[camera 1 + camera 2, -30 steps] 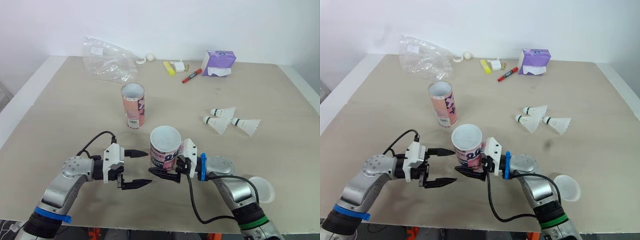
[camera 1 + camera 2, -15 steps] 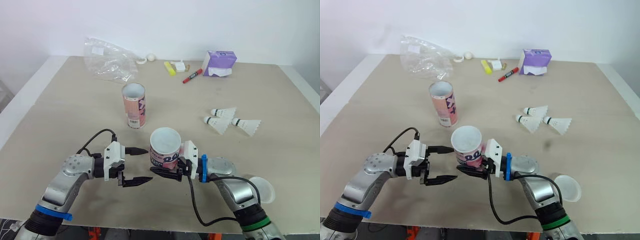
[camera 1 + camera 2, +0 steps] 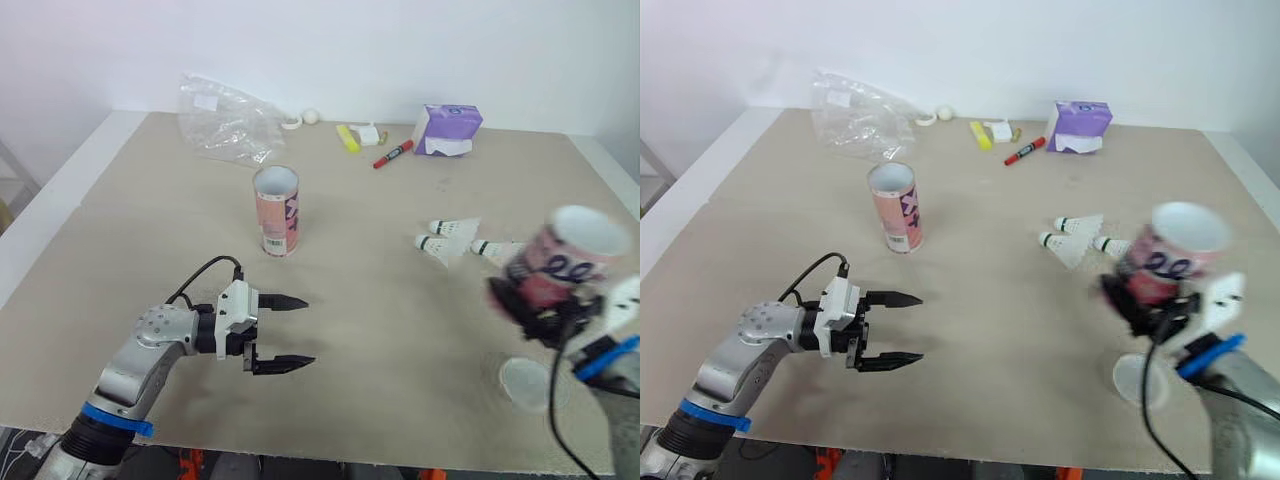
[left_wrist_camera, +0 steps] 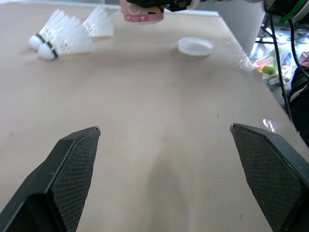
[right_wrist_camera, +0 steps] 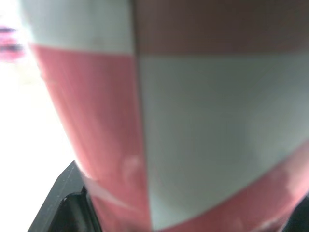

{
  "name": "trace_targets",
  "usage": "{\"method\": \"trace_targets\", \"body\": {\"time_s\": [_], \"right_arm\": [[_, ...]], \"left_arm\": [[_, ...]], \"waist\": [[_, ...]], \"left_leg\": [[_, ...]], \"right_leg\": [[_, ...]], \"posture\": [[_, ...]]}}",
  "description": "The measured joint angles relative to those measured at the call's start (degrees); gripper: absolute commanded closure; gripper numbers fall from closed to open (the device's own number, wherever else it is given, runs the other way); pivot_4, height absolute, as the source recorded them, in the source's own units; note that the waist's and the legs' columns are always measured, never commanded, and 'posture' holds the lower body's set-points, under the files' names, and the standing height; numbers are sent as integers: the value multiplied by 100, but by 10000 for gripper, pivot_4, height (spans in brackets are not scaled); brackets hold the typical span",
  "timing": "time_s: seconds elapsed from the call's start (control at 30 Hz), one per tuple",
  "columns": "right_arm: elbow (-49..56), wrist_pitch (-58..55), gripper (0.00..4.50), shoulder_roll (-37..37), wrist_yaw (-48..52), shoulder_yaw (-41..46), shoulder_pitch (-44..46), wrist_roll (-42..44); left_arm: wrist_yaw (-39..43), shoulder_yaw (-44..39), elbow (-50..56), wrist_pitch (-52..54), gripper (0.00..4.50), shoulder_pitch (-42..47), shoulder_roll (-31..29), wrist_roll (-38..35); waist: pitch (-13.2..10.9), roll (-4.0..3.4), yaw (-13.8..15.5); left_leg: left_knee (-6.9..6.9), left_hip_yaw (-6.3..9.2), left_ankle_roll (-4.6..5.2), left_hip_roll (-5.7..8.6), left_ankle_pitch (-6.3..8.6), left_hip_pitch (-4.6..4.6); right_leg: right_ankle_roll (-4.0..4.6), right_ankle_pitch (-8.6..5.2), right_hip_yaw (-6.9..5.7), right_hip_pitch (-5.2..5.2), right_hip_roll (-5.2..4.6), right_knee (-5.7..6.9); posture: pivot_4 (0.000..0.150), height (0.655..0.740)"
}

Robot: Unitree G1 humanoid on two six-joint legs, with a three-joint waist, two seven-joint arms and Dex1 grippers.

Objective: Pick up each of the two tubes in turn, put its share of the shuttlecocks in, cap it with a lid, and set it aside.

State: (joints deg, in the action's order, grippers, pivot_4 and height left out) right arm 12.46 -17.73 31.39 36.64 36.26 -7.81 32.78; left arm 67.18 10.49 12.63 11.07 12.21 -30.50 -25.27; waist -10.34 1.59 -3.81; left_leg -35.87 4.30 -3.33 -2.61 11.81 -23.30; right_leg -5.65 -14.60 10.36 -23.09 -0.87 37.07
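Observation:
One pink-and-white tube [image 3: 277, 210] stands upright with its mouth open in the middle of the table. A second pink tube [image 3: 562, 262] hangs tilted above the right side, with my right gripper [image 3: 535, 312] shut on its lower part; up close its wall [image 5: 193, 121] looms in the right wrist view. Three white shuttlecocks [image 3: 452, 240] lie just left of the held tube. A round translucent lid [image 3: 527, 383] lies on the table below that tube. My left gripper [image 3: 308, 331] hovers open near the front left, with nothing between its fingers.
Along the far edge are a crumpled clear plastic bag [image 3: 225, 118], a purple box [image 3: 448, 130], a red marker [image 3: 393, 154], a yellow item [image 3: 345, 137] and a small white ball [image 3: 311, 116]. The table's right edge runs close to the held tube.
My right gripper has swung the held tube from the front centre to the right, beside the shuttlecocks and above the lid. The left gripper has stayed open in place. The camera has shifted.

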Motion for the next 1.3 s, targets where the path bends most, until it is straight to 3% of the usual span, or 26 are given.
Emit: {"method": "trace_targets", "body": {"time_s": [0.2,0.47,0.67,1.2,1.3], "right_arm": [[-914,130,11720,36,-434,451,307,2],[-2686,465,11720,302,-690,407,1254,-346],[-3431,673,11720,404,-979,244,1774,-639],[-3842,1140,11720,473,-956,111,1748,-840],[-3846,1167,1969,473,-940,108,1715,-828]], "left_arm": [[-42,38,185,60,0,-27,9,-10],[-109,44,262,68,0,-79,11,-13],[-196,47,341,72,0,-109,14,-12],[-312,45,406,138,0,-159,5,-10],[-303,45,401,138,0,-142,4,-7]], "waist": [[9,-20,-117],[10,-26,-120],[11,-36,-141],[11,-37,-143],[11,-37,-142]], "left_leg": [[0,-4,6,-2,-4,6],[-4,-6,11,-1,-7,4],[-2,-7,11,1,-7,4],[-1,-6,12,2,-7,4],[-1,-6,12,2,-7,4]], "right_leg": [[2,9,1,0,1,5],[0,12,2,3,2,5],[-3,11,6,3,1,4],[-7,7,9,7,2,4],[-7,7,9,8,2,4]], "posture": [[1500,7400],[1500,7400],[1500,7400],[1500,7400],[1500,7400]]}}
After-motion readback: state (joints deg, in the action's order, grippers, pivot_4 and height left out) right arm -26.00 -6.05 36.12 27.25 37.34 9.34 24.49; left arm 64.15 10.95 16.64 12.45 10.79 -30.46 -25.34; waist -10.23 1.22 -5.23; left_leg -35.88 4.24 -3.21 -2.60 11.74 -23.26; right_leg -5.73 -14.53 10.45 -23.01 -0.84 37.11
